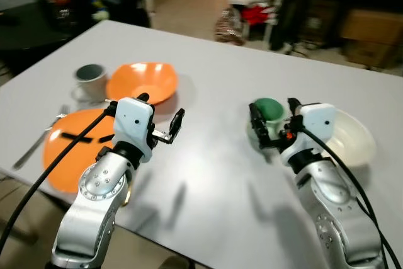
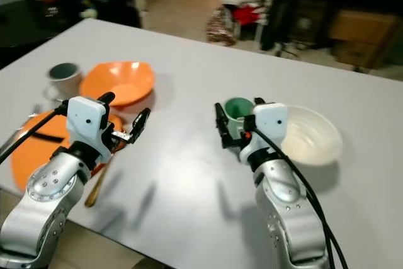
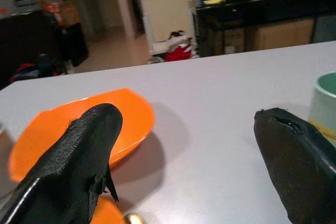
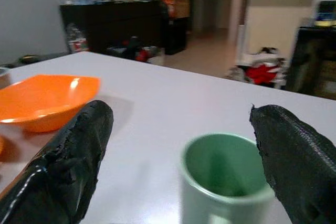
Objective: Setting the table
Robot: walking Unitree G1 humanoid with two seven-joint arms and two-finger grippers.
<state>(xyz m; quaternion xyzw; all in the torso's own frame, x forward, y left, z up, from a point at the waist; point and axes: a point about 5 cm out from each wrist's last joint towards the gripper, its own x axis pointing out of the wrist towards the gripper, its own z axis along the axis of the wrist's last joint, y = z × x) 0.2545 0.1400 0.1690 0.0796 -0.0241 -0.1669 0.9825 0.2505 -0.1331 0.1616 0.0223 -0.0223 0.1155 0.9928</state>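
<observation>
We see a pale grey counter (image 1: 208, 86) bearing an orange bowl (image 1: 142, 82), orange plate (image 1: 72, 149), grey mug (image 1: 90, 79), fork (image 1: 39, 138), green cup (image 1: 267, 115) and white bowl (image 1: 354, 137).

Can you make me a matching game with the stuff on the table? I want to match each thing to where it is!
Things:
1. green mug
2. orange bowl
3. white bowl
4. grey cup

Places:
A. on the robot's far right side of the table, beside the green mug
B. below and beyond the open fingers of the right gripper
C. near the table's left edge, next to the orange bowl
D. just beyond the orange plate, ahead of the left gripper

Pairs: 1-B, 2-D, 3-A, 4-C
</observation>
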